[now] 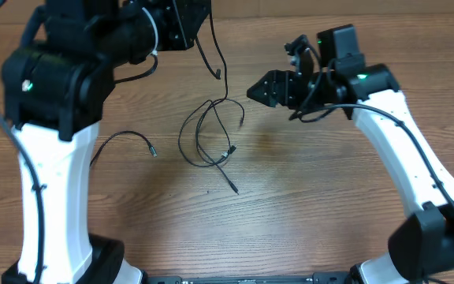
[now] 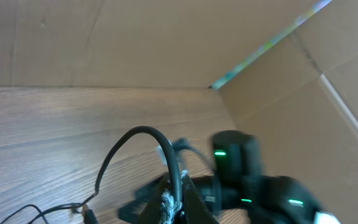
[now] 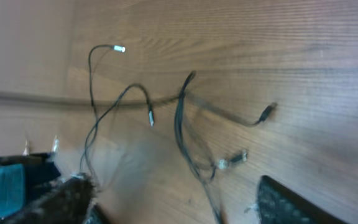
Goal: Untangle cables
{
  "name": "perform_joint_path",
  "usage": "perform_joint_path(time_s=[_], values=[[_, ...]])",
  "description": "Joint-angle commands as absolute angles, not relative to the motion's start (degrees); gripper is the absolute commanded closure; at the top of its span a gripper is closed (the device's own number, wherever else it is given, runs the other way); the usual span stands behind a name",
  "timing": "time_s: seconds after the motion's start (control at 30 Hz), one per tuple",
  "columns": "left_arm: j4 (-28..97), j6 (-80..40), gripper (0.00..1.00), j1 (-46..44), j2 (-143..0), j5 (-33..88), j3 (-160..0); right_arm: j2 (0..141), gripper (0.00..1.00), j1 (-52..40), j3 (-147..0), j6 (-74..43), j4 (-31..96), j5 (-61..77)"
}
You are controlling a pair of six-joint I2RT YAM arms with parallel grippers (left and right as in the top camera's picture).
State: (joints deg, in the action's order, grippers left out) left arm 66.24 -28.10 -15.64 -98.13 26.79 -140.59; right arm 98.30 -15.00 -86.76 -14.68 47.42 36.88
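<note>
The cables are thin black wires with silvery plug tips. A loose tangle of loops (image 1: 203, 136) lies at the table's middle, and one separate strand (image 1: 128, 136) lies to its left. My left gripper (image 1: 194, 31) is at the top, shut on a cable (image 2: 178, 180) that hangs down to a plug (image 1: 217, 74). In the left wrist view that gripper (image 2: 178, 202) pinches the wire between its jaws. My right gripper (image 1: 256, 91) points left, just right of the tangle. In its wrist view it (image 3: 179, 208) is open, with tangled strands (image 3: 188, 137) running down between the fingers (image 3: 284, 202).
The wooden table (image 1: 314, 197) fills the view. A cardboard wall (image 2: 291, 93) rises behind the table's far edge. My right arm (image 2: 247, 180) shows blurred behind the held cable. The white arm bases (image 1: 53, 197) stand at the near left and right.
</note>
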Motion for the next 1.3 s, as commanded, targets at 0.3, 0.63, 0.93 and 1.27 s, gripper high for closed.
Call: perform_joint_path(time_s=[0.3, 0.63, 0.93, 1.27], values=[[64.55, -31.35, 0.96, -14.22, -93.21, 24.86, -140.88, 106.02, 0.34, -20.82, -85.71, -12.12, 41.80, 34.83], [63.81, -34.94, 0.96, -7.40, -93.36, 23.68, -140.88, 106.02, 0.35, -21.08, -85.71, -12.16, 48.31, 38.96], [63.59, -36.01, 0.96, -7.42, -93.36, 22.24, -140.88, 106.63, 0.40, -27.94, -85.65, -19.53, 47.48, 38.22], [62.74, -40.95, 0.96, -7.42, -93.36, 19.51, -140.88, 112.51, 0.43, -36.18, -81.01, -44.95, 19.40, 30.50]])
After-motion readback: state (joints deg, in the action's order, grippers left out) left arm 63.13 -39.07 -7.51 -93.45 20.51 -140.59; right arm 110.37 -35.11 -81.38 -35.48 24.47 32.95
